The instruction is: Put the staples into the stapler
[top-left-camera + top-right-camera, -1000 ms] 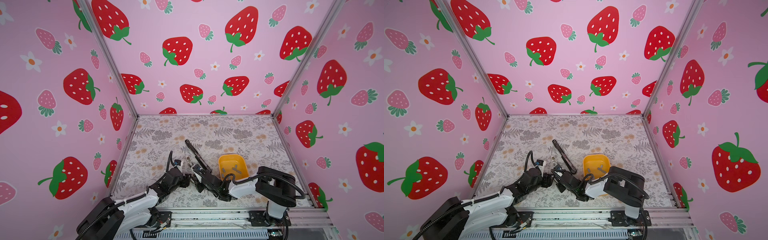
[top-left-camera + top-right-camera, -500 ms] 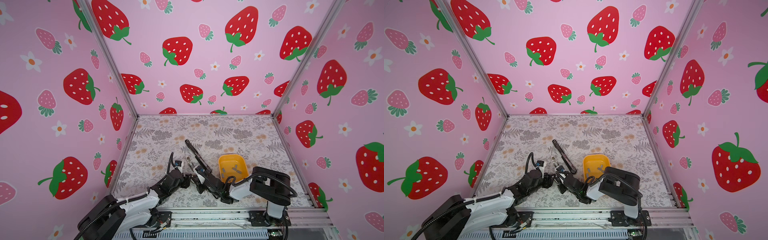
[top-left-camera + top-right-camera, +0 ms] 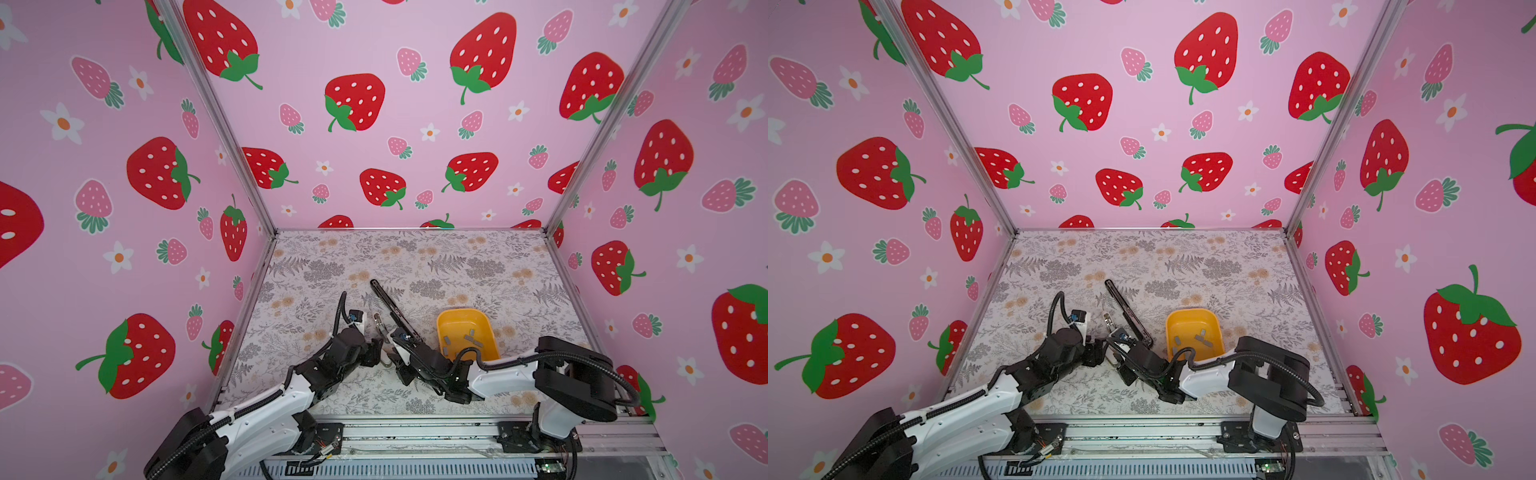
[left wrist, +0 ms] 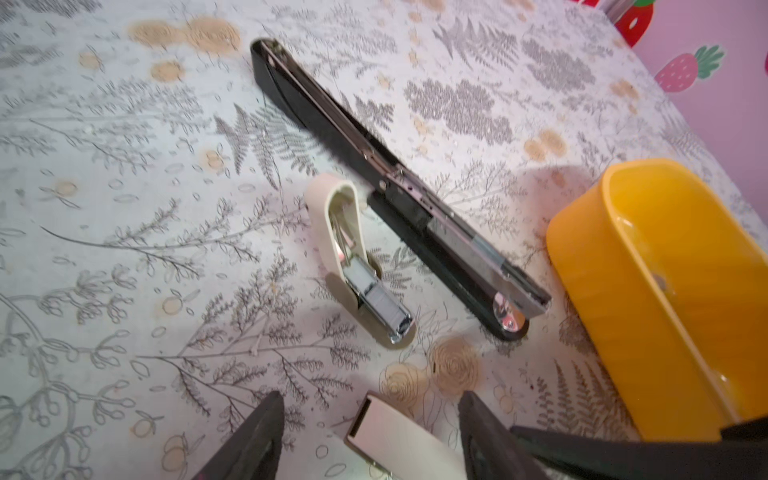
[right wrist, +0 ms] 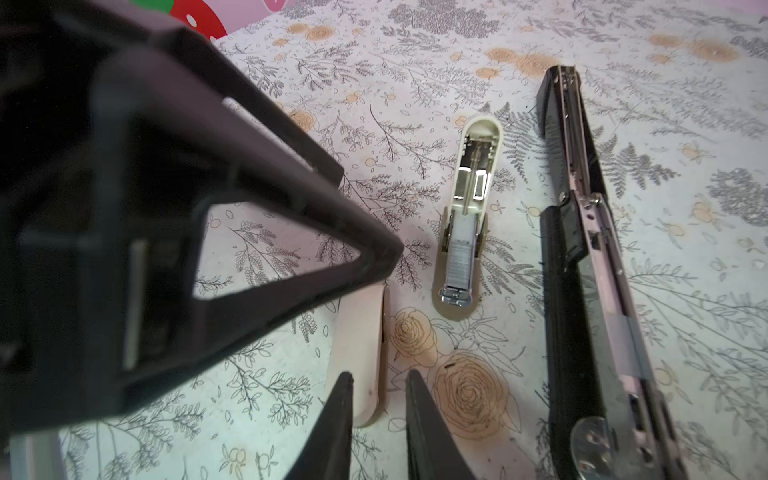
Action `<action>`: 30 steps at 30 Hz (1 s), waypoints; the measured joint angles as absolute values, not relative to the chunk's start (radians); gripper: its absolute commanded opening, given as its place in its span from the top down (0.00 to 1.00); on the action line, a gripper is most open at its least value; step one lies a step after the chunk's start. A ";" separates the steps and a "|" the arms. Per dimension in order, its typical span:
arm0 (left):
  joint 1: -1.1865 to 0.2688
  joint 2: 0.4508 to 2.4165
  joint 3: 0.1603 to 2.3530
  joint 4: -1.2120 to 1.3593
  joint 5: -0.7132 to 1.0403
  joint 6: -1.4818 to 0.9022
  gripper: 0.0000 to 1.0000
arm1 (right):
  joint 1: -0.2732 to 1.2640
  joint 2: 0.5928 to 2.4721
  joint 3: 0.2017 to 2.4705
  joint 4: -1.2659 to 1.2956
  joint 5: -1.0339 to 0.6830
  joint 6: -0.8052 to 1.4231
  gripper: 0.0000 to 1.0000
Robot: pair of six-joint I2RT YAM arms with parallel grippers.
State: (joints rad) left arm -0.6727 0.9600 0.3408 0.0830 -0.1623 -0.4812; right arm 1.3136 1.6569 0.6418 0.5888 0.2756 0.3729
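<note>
In both top views: no shift of the stapler [image 3: 392, 309] [image 3: 1128, 313] since a second ago. Opened out flat on the tabletop [image 3: 415, 257], long axis on a diagonal. Folded-back cover end away from both pairs of jaws, toward the far left; nose end toward the right jaws. Just beside that nose end, farther out than the right jaws, a yellow bin [image 3: 462, 311] with loose grey staples [image 3: 474, 341] inside, likewise unmoved. Left arm [image 3: 266, 411] and right arm [image 3: 507, 374] low as before, the two pairs of jaws facing each other, close together near the nose end. Bulky right elbow link a touch farther out than half a second ago.

Left wrist view: left jaws apart, straddling the squared end of the near cream stapler [image 4: 395, 440]; contact impossible to judge. Ahead of the jaws, an opened cream stapler [image 4: 357, 266] with grey staples in its track. Beyond that, the black stapler slanting across, metal channel upward, a grey strip [image 4: 485, 250] seated in it close to the nose. Yellow bin off to one side of the jaws.

Right wrist view: right jaws close together yet parted, a sliver of tabletop between them, clamped on nothing. Rounded end of the near cream stapler [image 5: 361, 332] partly hidden behind one of them. Left jaws large and black, tip right at that cream stapler's far end. Black stapler [image 5: 565, 291] alongside the right jaws, long axis running away from them, nose nearest.
</note>
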 measured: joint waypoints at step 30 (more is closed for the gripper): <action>-0.356 1.191 0.484 0.144 0.086 -0.438 0.32 | 1.189 1.898 0.821 0.485 0.233 0.335 0.56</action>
